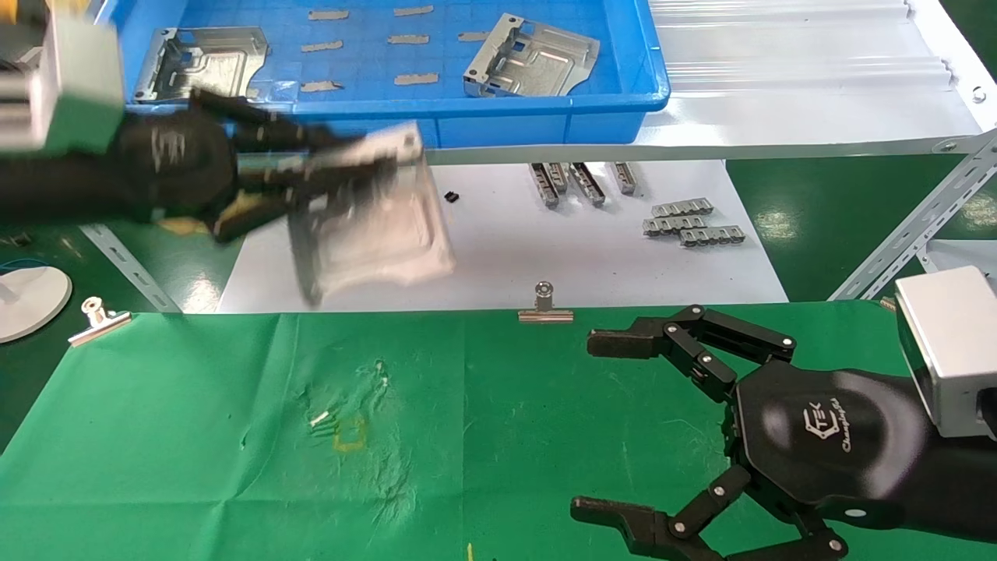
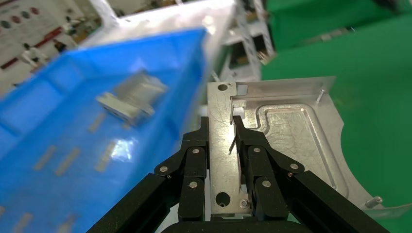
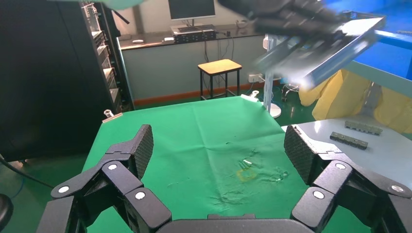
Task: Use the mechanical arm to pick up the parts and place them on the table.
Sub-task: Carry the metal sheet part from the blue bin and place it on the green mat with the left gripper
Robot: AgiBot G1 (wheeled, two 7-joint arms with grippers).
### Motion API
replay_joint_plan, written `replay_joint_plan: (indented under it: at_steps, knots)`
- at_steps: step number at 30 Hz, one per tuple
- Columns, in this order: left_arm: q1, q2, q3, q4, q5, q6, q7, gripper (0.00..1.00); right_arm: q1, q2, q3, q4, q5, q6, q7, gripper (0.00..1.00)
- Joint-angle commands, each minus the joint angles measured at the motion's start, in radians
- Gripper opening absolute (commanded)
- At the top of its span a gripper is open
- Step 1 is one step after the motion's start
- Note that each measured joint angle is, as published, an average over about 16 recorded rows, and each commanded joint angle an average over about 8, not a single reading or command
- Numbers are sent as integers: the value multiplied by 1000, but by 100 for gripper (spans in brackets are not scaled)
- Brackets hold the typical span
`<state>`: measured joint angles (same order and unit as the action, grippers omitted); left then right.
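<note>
Held part (image 2: 286, 141): bare stamped sheet metal, silvery, satin sheen with fine scuffs, embossed ribs. Left gripper (image 2: 221, 131) fingers: matt black links, shiny silver rivets. Right gripper (image 1: 596, 425): palm glossy black plastic, wrist block brushed silver metal, finger pads (image 3: 142, 145) finely textured, rubbery-looking. Table (image 1: 195, 436): green cloth, matt, wrinkled and puckered mid-area, held by shiny metal binder clips (image 1: 545, 304). Tray (image 1: 545, 117): glossy blue plastic. White board (image 1: 545, 257): smooth, semi-matt. Slotted bars (image 1: 693, 226): dull grey metal.
</note>
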<state>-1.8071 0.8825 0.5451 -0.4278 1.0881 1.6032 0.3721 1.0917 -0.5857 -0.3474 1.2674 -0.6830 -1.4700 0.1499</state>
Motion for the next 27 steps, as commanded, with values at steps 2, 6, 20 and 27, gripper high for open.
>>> replay_joint_plan:
  at_steps: [2,6,20,27]
  knots:
    - [66,-55,44,-105,-51,0,9,0,0,0,0,0,0,0,0,100]
    - [107,-80,115,-141,-58,-15,53,0,0,0,0,0,0,0,0,100]
    - [133,54,260,89,119,-77,362,0,0,0,0,0,0,0,0,100]
    - [119,102,276,197,148,-102,442,69,0,0,0,0,0,0,0,100]
